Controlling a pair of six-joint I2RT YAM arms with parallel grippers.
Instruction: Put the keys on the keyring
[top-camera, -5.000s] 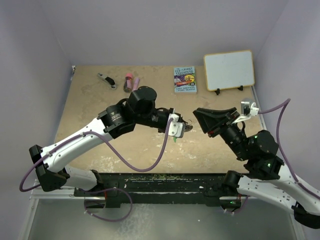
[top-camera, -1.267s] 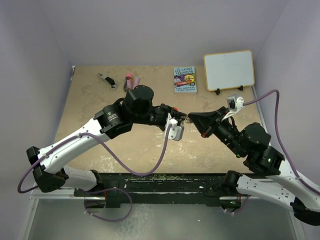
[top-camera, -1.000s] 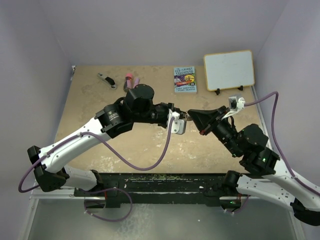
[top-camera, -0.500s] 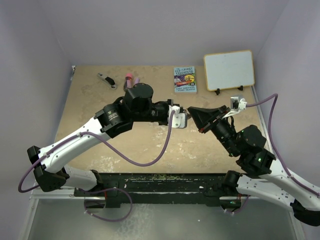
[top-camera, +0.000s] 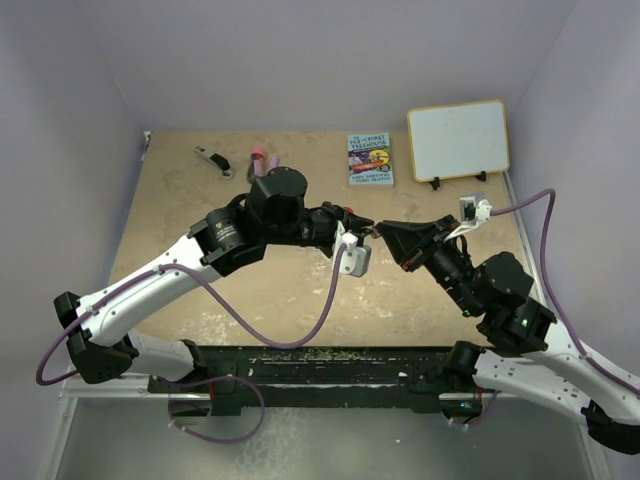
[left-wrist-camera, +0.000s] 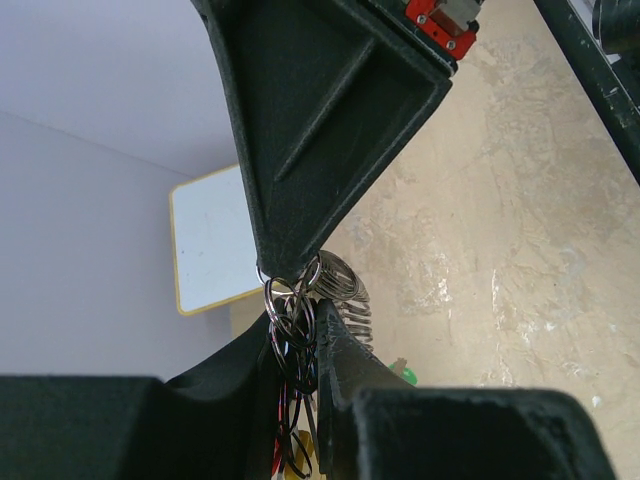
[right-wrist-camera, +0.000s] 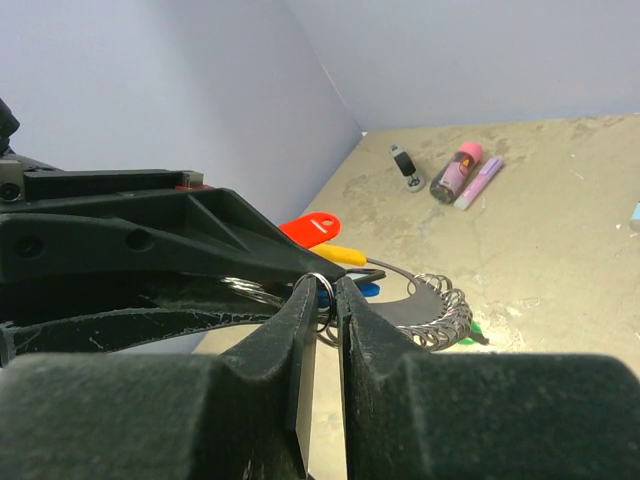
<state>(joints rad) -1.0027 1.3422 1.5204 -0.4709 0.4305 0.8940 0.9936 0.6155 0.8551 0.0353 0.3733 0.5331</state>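
Closest in the right wrist view, the right gripper (right-wrist-camera: 322, 298) shows blurred dark fingers standing a thin slit apart, with a small wire ring at their tips; whether they pinch it I cannot tell. Meeting them tip to tip above the middle of the table (top-camera: 180, 200), the left gripper (left-wrist-camera: 303, 345) is closed narrowly on the keyring (right-wrist-camera: 440, 312). Its fingers hide the clamped part, and a tangle of thin wire rings is bunched there. Beyond the tips the ring's thin arc and silvery beaded rim show; the rest is covered. The keys (right-wrist-camera: 310, 227) hang with it: the red, yellow and blue heads are plain, a green one peeks out below the beads, and the blades are hidden. Far back lie a black-and-silver tool (right-wrist-camera: 404, 162) and a pink tube (right-wrist-camera: 455, 170), small and soft. From above, a book (top-camera: 369, 160) and a whiteboard (top-camera: 458, 140) sit at the rear edge.
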